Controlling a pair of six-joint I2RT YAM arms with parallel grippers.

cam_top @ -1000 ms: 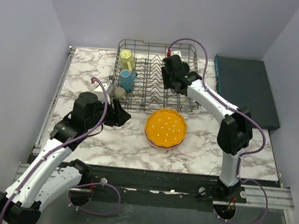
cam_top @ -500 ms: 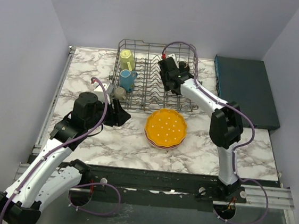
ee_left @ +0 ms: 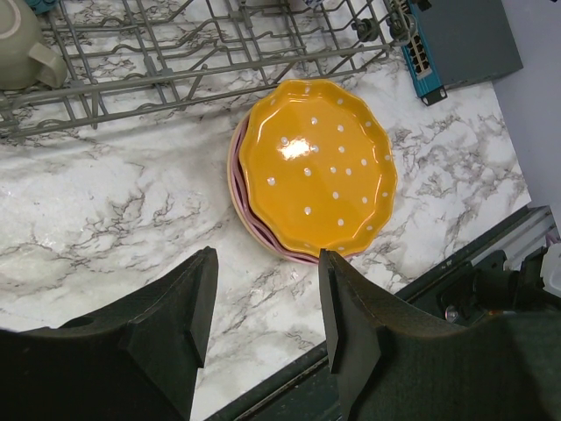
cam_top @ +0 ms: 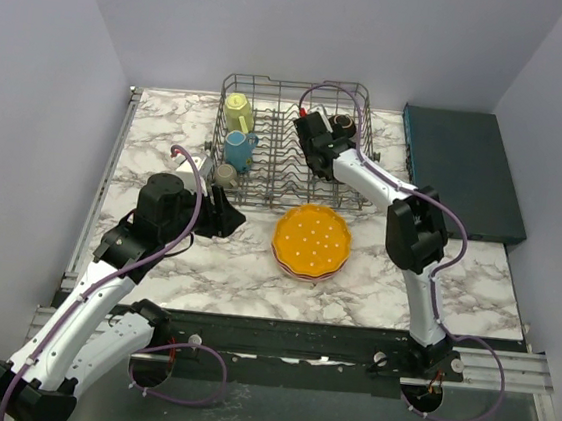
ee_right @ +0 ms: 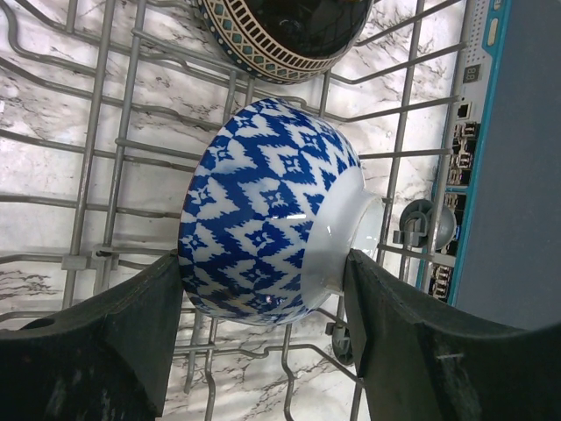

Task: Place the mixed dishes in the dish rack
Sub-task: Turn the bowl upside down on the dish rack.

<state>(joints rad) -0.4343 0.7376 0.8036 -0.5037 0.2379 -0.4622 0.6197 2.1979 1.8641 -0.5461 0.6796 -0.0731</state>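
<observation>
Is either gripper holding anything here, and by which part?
The right gripper clamps the blue-white bowl, one finger at its rim, the other at its white foot. The left gripper holds nothing.

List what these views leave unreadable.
Blue-white bowl: top view, hidden under the right arm; right wrist view, its own body hides whether it rests on the dish rack.
Dark bowl: right wrist view, cut by top edge.
Pink plate: top and left wrist views, covered by orange plate; only a rim shows.
Grey-olive mug: left wrist view, cut by left edge.
</observation>
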